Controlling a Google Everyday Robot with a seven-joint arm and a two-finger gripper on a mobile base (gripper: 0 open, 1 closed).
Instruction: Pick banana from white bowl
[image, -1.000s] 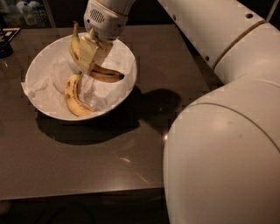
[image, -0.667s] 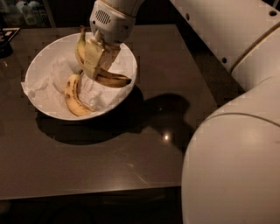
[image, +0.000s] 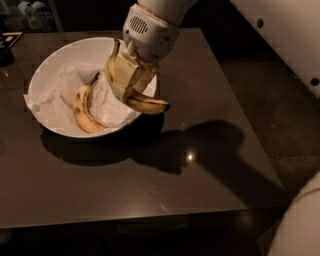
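The white bowl (image: 60, 52) stands at the table's back left, lined with crumpled white paper. My gripper (image: 128, 93) hangs over the bowl's right rim and is shut on the banana (image: 146, 104), deep yellow with brown streaks. The banana is lifted clear of the paper. Its blackish tip pokes out past the rim to the right and its stem end rises behind the fingers (image: 124, 75). A second, paler banana (image: 82, 111) lies in the bowl to the left, apart from the gripper.
The dark brown table (image: 200, 165) stretches to the right and front of the bowl. Dark objects (image: 7, 45) sit at the far left edge. The robot's white body (image: 300, 225) fills the lower right corner. The floor lies to the right of the table.
The gripper has shifted right with the banana, which now hangs over the bowl's right rim. The robot's white body has drawn back towards the right.
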